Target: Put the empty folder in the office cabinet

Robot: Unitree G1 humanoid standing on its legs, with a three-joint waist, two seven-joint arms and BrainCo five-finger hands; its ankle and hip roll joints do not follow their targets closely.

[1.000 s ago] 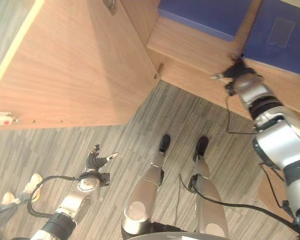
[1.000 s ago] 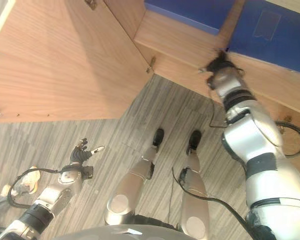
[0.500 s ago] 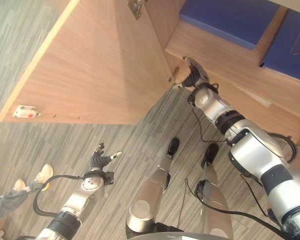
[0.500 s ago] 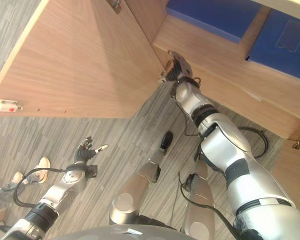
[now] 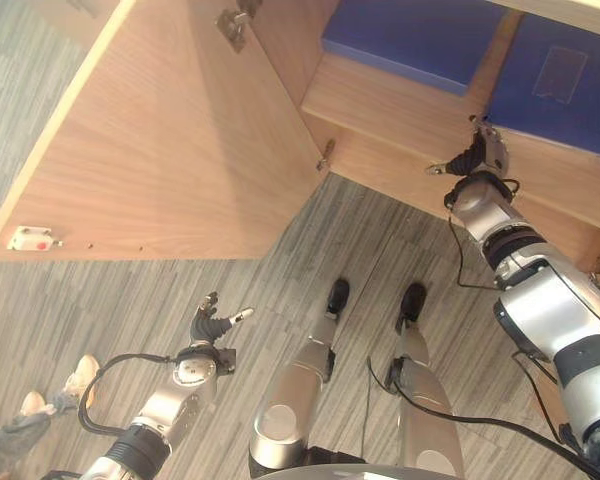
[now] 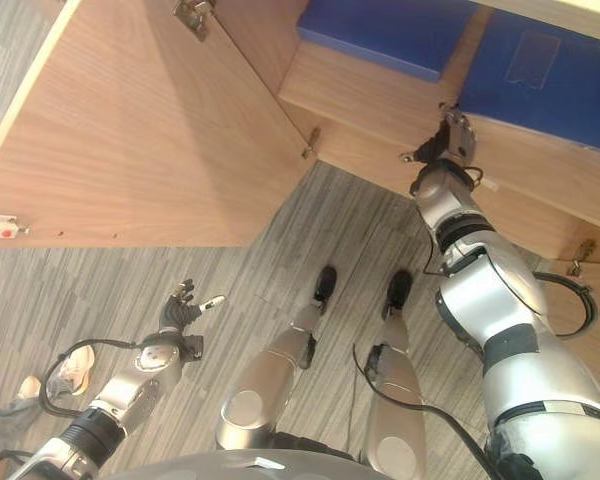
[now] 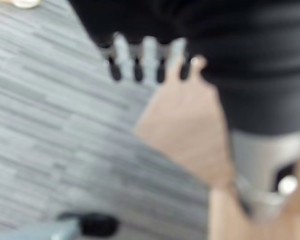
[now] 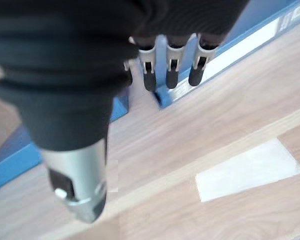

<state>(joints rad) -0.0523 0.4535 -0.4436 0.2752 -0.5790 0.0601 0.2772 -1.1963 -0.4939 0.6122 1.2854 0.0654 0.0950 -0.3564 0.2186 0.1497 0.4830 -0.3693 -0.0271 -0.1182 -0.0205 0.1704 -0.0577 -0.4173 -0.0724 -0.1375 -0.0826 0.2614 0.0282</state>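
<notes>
Two blue folders lie in the open wooden cabinet (image 5: pixel 380 100), one on the left (image 5: pixel 410 40) and one on the right (image 5: pixel 560 80). My right hand (image 5: pixel 475 160) is raised to the shelf's front edge just below the right folder. In the right wrist view its fingers (image 8: pixel 172 62) are straight and point at that blue folder's corner (image 8: pixel 230 35), holding nothing. My left hand (image 5: pixel 212 325) hangs low over the grey floor with its fingers spread and empty, and it also shows in the left wrist view (image 7: pixel 145 55).
The cabinet's door (image 5: pixel 170 150) stands swung open to the left, with a hinge (image 5: pixel 325 155) at its lower corner. A white label (image 8: pixel 250 170) sits on the wood by my right hand. A person's shoes (image 5: pixel 80 378) are on the floor at the lower left.
Half a second ago my right hand was beside the door hinge; it has moved right to the shelf edge under the right folder. The view has shifted. My left hand stays low.
</notes>
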